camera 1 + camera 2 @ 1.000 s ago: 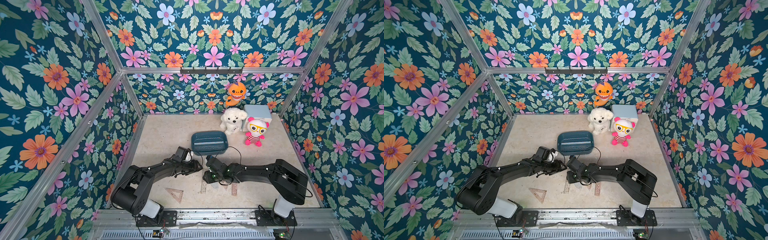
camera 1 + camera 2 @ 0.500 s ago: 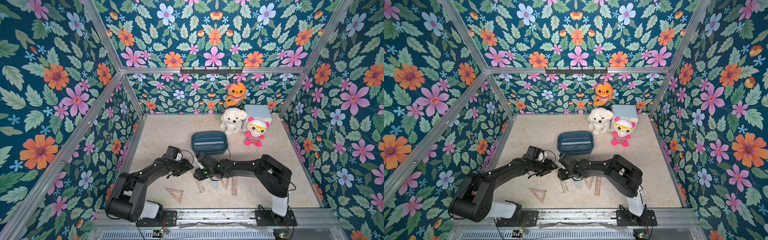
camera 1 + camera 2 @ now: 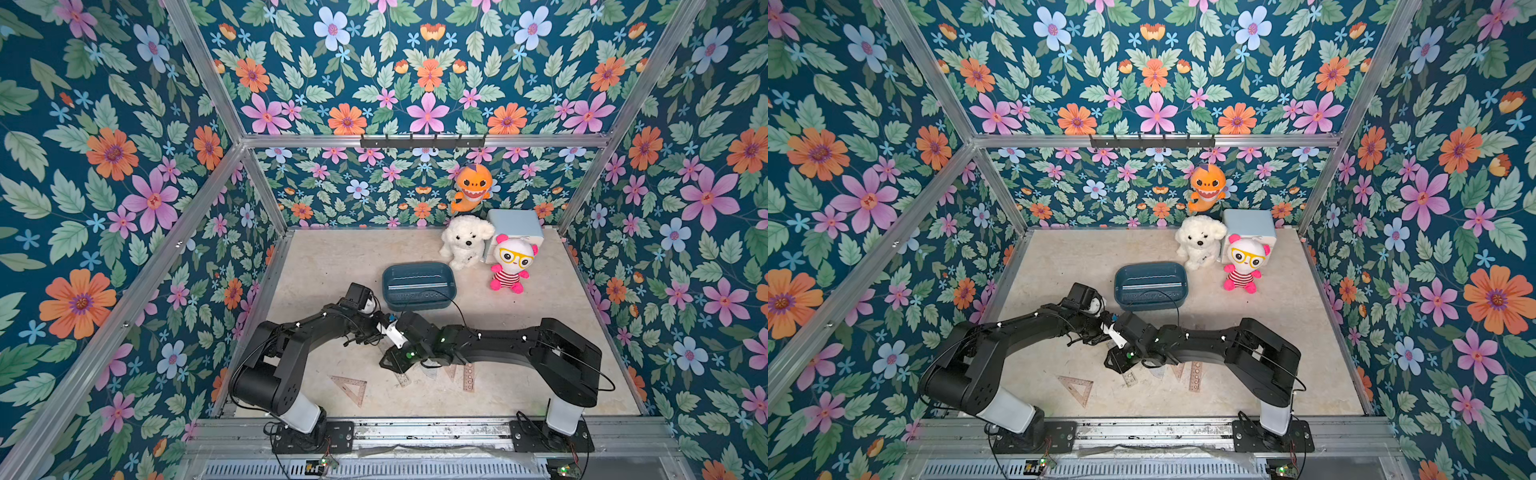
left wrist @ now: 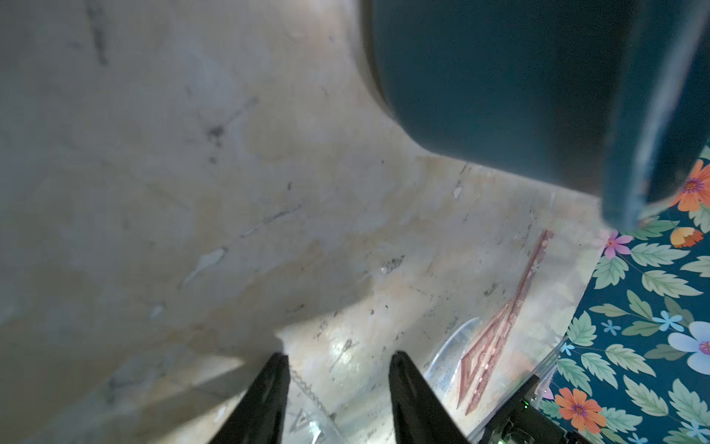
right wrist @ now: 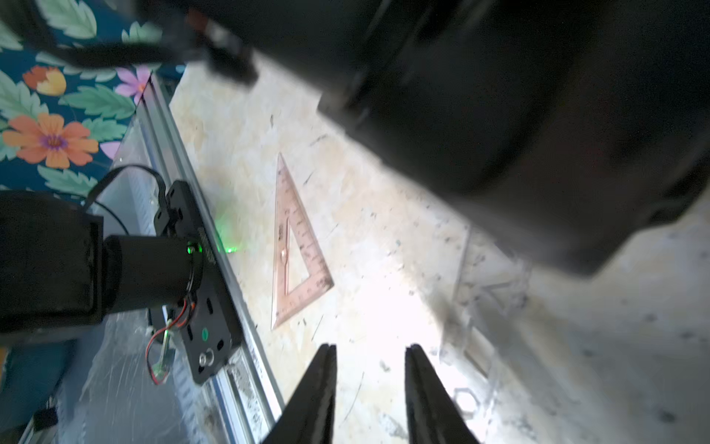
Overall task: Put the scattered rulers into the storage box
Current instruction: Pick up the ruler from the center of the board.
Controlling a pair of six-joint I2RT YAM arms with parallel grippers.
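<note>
The rulers lie along the front of the table: a pinkish set square (image 3: 351,386) (image 5: 296,250), a straight ruler (image 3: 402,379), a small triangle (image 3: 451,372) and another straight ruler (image 3: 468,376). The dark teal storage box (image 3: 419,286) (image 4: 518,84) stands mid-table with a ruler (image 3: 417,277) inside. My left gripper (image 3: 376,332) (image 4: 340,365) is open just in front of the box, low over a clear stencil ruler (image 4: 307,419). My right gripper (image 3: 385,363) (image 5: 370,353) is open beside it, above bare table, with a clear stencil ruler (image 5: 491,300) off to one side.
A white plush dog (image 3: 465,245), a pink doll (image 3: 509,266), a pale blue cube box (image 3: 515,226) and an orange plush (image 3: 471,187) stand at the back right. The two wrists nearly cross; the left arm (image 5: 499,96) looms over my right gripper. Floral walls close in three sides.
My right gripper has edged left, still by the front rulers and in under the left wrist. The left wrist has shifted slightly. Both pairs of jaws stand a little narrower.
</note>
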